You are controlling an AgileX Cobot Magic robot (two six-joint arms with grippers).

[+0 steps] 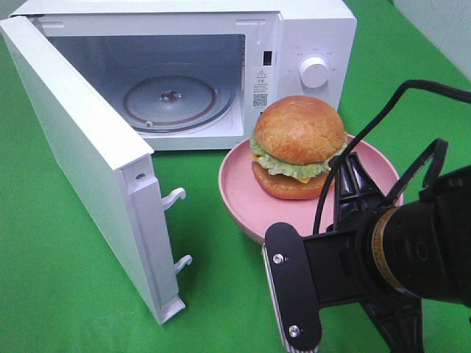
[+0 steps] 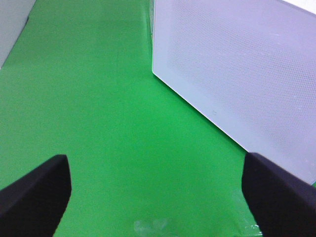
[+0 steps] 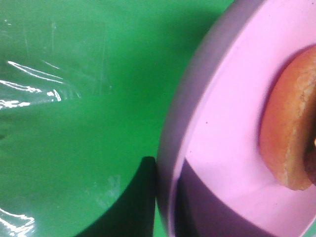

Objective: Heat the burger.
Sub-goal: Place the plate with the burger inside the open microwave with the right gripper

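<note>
— Where does the high camera sit?
— Up front, looking down and in at the open microwave (image 1: pixel 324 29), its door (image 1: pixel 81 140) and the pink plate (image 1: pixel 243 198).
— And the wrist cameras?
— Left looks down on green cloth (image 2: pixel 98 98) close beside that door. Right sits almost against the plate's rim.

One burger (image 1: pixel 298 140), one plate (image 1: pixel 246 200), one microwave (image 1: pixel 313 29), seemingly

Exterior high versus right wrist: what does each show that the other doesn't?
Only exterior high: the microwave with its door swung open, the bare glass turntable inside, and the whole burger. Only right wrist: a close look at the pink plate rim, with the dark tips of the right end effector on either side of it. Both: the plate, the burger's bottom bun and the green cloth.
</note>
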